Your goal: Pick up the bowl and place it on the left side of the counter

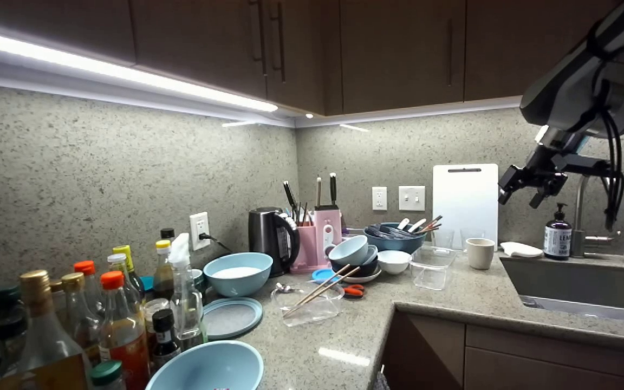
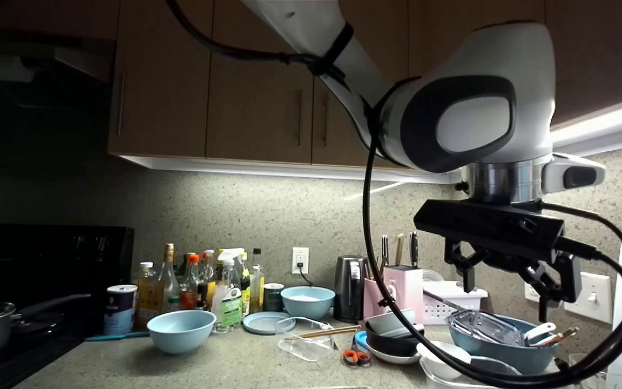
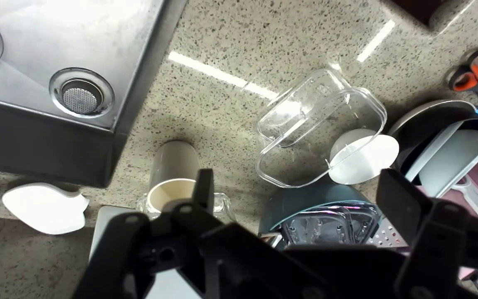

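My gripper [image 1: 520, 199] is open and empty, raised above the counter [image 1: 355, 325] near the sink; it shows also in an exterior view [image 2: 506, 297] and the wrist view [image 3: 299, 191]. Several bowls are in view; which one is meant I cannot tell. A small white bowl [image 3: 363, 160] stands beside clear containers, partly behind a clear rim. A pale blue bowl [image 1: 349, 250] lies tilted in a black bowl. A large teal bowl [image 3: 288, 199] full of containers and utensils lies below my fingers. Two light blue bowls [image 2: 181, 330] [image 2: 307, 302] stand near the bottles.
Clear containers [image 3: 322, 124], a beige mug [image 3: 174, 170] and the sink [image 3: 131, 95] lie below the gripper. A white board [image 1: 466, 206] leans on the backsplash. Scissors [image 2: 355, 356], chopsticks [image 1: 323, 290], a kettle [image 1: 268, 238] and several bottles [image 1: 122, 319] crowd the counter. Cabinets [image 1: 398, 54] hang above.
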`<state>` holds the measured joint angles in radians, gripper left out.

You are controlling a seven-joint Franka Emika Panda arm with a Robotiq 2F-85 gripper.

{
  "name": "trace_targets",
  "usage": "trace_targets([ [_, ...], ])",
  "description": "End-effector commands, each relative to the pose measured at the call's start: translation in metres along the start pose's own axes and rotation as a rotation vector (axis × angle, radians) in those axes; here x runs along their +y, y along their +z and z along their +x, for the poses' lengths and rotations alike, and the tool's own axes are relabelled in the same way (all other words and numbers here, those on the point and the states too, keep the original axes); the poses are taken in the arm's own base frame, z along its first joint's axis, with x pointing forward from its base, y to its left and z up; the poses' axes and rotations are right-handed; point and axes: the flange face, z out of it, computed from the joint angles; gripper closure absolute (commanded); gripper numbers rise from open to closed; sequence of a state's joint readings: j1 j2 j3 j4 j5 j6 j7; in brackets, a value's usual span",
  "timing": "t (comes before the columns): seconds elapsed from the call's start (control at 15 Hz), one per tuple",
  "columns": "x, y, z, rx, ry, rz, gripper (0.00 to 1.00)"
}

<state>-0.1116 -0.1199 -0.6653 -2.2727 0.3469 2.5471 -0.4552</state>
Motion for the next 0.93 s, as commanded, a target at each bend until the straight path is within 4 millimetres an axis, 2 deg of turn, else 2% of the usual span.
trace_targets([
  [0.0, -0.003, 0.019, 0.008, -0.018, 0.03, -0.018, 0.0],
  [0.27, -0.01, 0.067, 0.029, -0.017, 0.041, -0.035, 0.0],
  [0.6, -0.001, 0.122, 0.057, -0.05, 0.039, -0.092, 0.0],
  [0.8, 0.005, 0.15, 0.075, -0.092, -0.052, -0.132, 0.0],
  [0.87, -0.006, 0.135, 0.062, -0.081, -0.006, -0.106, 0.0],
])
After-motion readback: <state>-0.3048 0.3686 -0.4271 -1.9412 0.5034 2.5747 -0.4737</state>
